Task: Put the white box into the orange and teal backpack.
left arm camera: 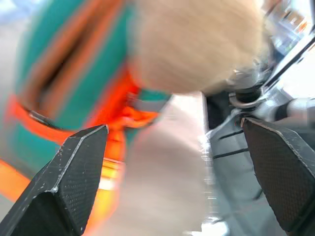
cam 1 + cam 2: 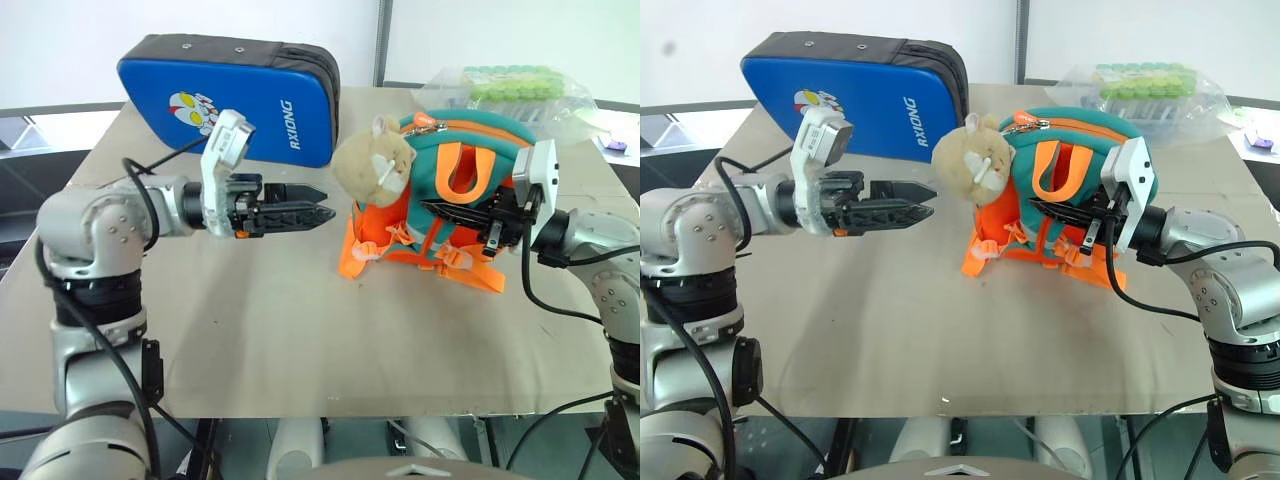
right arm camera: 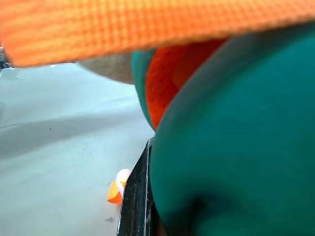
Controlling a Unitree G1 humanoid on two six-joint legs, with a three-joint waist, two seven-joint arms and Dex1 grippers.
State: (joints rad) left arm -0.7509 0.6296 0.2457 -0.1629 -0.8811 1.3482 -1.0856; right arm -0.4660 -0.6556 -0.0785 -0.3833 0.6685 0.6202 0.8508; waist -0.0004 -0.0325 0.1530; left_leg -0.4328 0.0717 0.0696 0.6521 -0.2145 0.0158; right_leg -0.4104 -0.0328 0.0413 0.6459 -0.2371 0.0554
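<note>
Now right pincer (image 2: 450,213) grips backpack (image 2: 470,170); left pincer (image 2: 318,216) just beside.

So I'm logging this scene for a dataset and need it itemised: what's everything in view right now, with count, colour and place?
backpack: one, orange and teal, right of table centre, standing up
plush bear charm: one, beige, on the backpack's left side
padded case: one, blue with dark edge and cartoon figure, back left of table
clear plastic bag: one, transparent with green items inside, back right of table
small object: one, purple, far right edge; too small to identify
table: one, tan top
left gripper: one, black fingers, open, pointing toward the bear
right gripper: one, black fingers, shut on the backpack's strap side
</note>
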